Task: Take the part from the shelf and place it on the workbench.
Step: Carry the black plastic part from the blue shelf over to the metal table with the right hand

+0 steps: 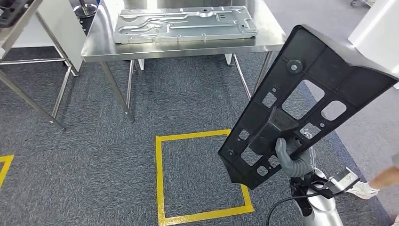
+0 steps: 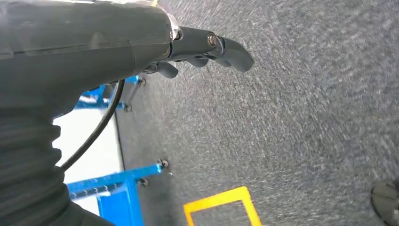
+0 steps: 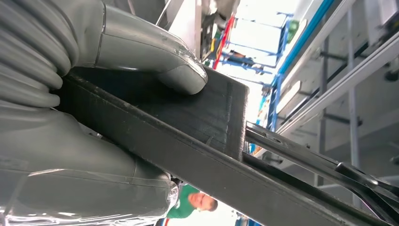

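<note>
The part [image 1: 301, 89] is a flat black plastic panel with several cut-outs and a raised block in its middle. My right hand [image 1: 292, 157] grips that block and holds the panel up, tilted, over the carpet at the right. In the right wrist view my thumb [image 3: 155, 52] presses on the block of the part [image 3: 207, 127]. The steel workbench [image 1: 99, 42] stands ahead at the far side. My left hand [image 2: 197, 49] hangs over the carpet, fingers open, holding nothing.
A grey stamped metal sheet [image 1: 183, 23] lies on the workbench. A yellow taped square [image 1: 160, 179] marks the carpet in front. A steel frame [image 1: 28, 94] stands at the left. A person's shoe [image 1: 364, 189] is at the right edge; a blue frame [image 2: 117, 188] stands nearby.
</note>
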Robot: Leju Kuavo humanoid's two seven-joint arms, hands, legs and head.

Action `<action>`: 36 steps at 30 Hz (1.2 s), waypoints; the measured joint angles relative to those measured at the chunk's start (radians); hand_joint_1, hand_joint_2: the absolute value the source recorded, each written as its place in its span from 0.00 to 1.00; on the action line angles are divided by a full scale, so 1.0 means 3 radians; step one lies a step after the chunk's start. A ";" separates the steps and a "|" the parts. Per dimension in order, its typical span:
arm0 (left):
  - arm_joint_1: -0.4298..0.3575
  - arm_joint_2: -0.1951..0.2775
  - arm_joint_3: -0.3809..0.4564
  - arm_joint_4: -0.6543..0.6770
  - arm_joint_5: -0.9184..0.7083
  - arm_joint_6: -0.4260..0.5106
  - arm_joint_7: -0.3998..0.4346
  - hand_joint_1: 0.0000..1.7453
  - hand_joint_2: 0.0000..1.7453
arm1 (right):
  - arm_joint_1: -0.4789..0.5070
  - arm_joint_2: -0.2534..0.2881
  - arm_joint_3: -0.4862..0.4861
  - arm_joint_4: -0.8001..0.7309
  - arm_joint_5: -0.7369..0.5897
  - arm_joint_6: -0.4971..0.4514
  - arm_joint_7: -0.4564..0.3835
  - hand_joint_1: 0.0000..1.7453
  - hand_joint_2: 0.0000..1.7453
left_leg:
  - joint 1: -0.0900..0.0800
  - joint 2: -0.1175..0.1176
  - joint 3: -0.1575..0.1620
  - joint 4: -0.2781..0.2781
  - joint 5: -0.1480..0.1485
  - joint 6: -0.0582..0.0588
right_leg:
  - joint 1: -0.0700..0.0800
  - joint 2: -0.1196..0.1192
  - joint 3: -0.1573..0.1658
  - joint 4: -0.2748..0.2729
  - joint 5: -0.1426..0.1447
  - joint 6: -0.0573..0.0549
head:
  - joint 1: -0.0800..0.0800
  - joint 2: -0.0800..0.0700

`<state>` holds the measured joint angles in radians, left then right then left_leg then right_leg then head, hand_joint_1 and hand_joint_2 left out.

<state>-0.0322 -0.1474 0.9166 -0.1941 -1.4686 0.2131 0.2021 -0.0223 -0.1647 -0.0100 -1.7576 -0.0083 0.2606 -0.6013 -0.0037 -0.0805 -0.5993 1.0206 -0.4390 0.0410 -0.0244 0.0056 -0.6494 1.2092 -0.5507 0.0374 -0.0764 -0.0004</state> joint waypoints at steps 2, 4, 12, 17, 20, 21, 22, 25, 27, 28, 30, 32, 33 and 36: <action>-0.0005 0.0013 0.0000 0.0000 0.0024 0.0146 -0.0315 0.00 1.00 | 0.0028 0.0029 -0.0012 -0.0053 0.0052 0.0018 -0.0030 1.00 1.00 | -0.0004 -0.0074 -0.0008 0.0014 -0.0005 -0.0016 | 0.0001 0.0145 0.0156 -0.0418 0.0200 -0.0032 | 0.0000 0.0000; -0.0046 0.0016 -0.0006 0.0000 0.0034 0.0323 -0.0744 0.00 1.00 | 0.0007 0.0062 -0.0006 -0.0079 0.0097 0.0051 -0.0031 1.00 1.00 | 0.0003 -0.0136 -0.0032 0.0019 -0.0002 -0.0053 | 0.0011 0.0230 0.0219 -0.0595 0.0242 -0.0051 | -0.0001 0.0000; -0.0450 -0.0019 -0.0141 -0.0015 0.0012 0.0436 -0.1290 0.00 1.00 | -0.0322 0.0259 0.0209 -0.0037 0.0361 0.0047 0.0166 1.00 1.00 | 0.0035 0.0216 -0.0465 0.0859 -0.0357 -0.0204 | 0.0005 -0.0029 0.0287 -0.0674 0.0206 -0.0179 | -0.0001 0.0000; -0.0417 -0.0028 -0.0174 -0.0016 0.0009 0.0304 -0.1086 0.00 1.00 | -0.0337 0.0299 0.0254 -0.0035 0.0366 -0.0001 0.0237 1.00 1.00 | 0.0056 0.0269 -0.0156 0.0289 0.0009 -0.0206 | 0.0001 -0.0109 0.0440 -0.0673 0.0109 -0.0115 | -0.0001 0.0000; -0.0344 -0.0039 -0.0175 -0.0016 0.0048 0.0242 -0.0900 0.00 1.00 | -0.0334 0.0305 0.0255 -0.0053 0.0380 -0.0034 0.0298 1.00 1.00 | 0.0026 0.0290 -0.0016 0.0027 -0.0030 -0.0147 | 0.0015 -0.0125 0.0486 -0.0680 0.0085 -0.0045 | -0.0001 0.0000; -0.0305 -0.0042 -0.0173 -0.0016 0.0061 0.0231 -0.0842 0.00 1.00 | -0.0331 0.0308 0.0256 -0.0057 0.0396 -0.0048 0.0323 1.00 1.00 | 0.0027 0.0287 0.0009 0.0001 -0.0045 -0.0121 | 0.0012 -0.0124 0.0495 -0.0671 0.0093 -0.0022 | -0.0001 0.0000; -0.0260 -0.0043 -0.0170 -0.0016 0.0070 0.0223 -0.0789 0.00 1.00 | -0.0328 0.0311 0.0257 -0.0059 0.0415 -0.0060 0.0349 1.00 1.00 | 0.0029 0.0287 0.0044 -0.0028 -0.0051 -0.0100 | 0.0007 -0.0118 0.0487 -0.0626 0.0106 -0.0005 | 0.0000 0.0000; -0.0176 -0.0046 -0.0159 -0.0016 0.0073 0.0203 -0.0667 0.00 1.00 | -0.0323 0.0311 0.0260 -0.0054 0.0421 -0.0077 0.0402 1.00 1.00 | 0.0033 0.0289 0.0170 -0.0091 -0.0073 -0.0046 | -0.0001 -0.0069 0.0210 -0.0177 0.0058 0.0008 | 0.0002 0.0000; -0.0164 -0.0048 -0.0156 -0.0016 0.0070 0.0191 -0.0619 0.00 1.00 | -0.0320 0.0305 0.0260 -0.0037 0.0384 -0.0077 0.0432 1.00 1.00 | 0.0025 0.0287 0.0219 -0.0096 -0.0116 -0.0025 | 0.0006 -0.0046 -0.0087 0.0168 -0.0098 0.0016 | 0.0002 0.0000; -0.0159 -0.0049 -0.0155 -0.0016 0.0071 0.0185 -0.0608 0.00 1.00 | -0.0318 0.0301 0.0260 -0.0026 0.0366 -0.0077 0.0443 1.00 1.00 | 0.0019 0.0289 0.0252 -0.0096 -0.0147 -0.0023 | 0.0008 -0.0043 -0.0194 0.0236 -0.0152 0.0016 | 0.0002 0.0000; -0.0150 -0.0049 -0.0150 -0.0016 0.0083 0.0174 -0.0611 0.00 1.00 | -0.0316 0.0293 0.0260 -0.0008 0.0341 -0.0076 0.0451 1.00 1.00 | 0.0008 0.0303 0.0341 -0.0096 -0.0220 -0.0028 | 0.0013 -0.0047 -0.0247 0.0068 -0.0043 -0.0006 | 0.0002 0.0000; -0.0147 -0.0052 -0.0146 -0.0015 0.0103 0.0169 -0.0646 0.00 1.00 | -0.0319 0.0290 0.0260 0.0001 0.0322 -0.0074 0.0454 1.00 1.00 | -0.0004 0.0333 0.0437 -0.0091 -0.0299 -0.0042 | 0.0038 -0.0112 -0.0167 -0.0321 0.0306 -0.0056 | 0.0001 0.0000; -0.0148 -0.0054 -0.0144 -0.0015 0.0115 0.0170 -0.0671 0.00 1.00 | -0.0327 0.0290 0.0261 0.0004 0.0313 -0.0073 0.0458 1.00 1.00 | -0.0011 0.0348 0.0468 -0.0088 -0.0335 -0.0057 | 0.0058 -0.0150 -0.0136 -0.0463 0.0435 -0.0079 | 0.0004 0.0000; -0.0158 -0.0058 -0.0143 -0.0015 0.0135 0.0184 -0.0728 0.00 1.00 | -0.0369 0.0291 0.0264 0.0011 0.0294 -0.0066 0.0489 1.00 1.00 | -0.0025 0.0400 0.0522 -0.0084 -0.0400 -0.0119 | 0.0084 -0.0146 -0.0111 -0.0563 0.0526 -0.0128 | 0.0011 0.0000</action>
<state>-0.0796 -0.1648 0.8738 -0.1985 -1.4280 0.2683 -0.0164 -0.1330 -0.0774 0.0693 -1.7544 0.0799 0.2407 -0.4546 -0.0113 0.0396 -0.4428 0.9955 -0.5590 0.0052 0.0009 -0.0382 -0.6828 1.0403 -0.3929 -0.0009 -0.0731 -0.0004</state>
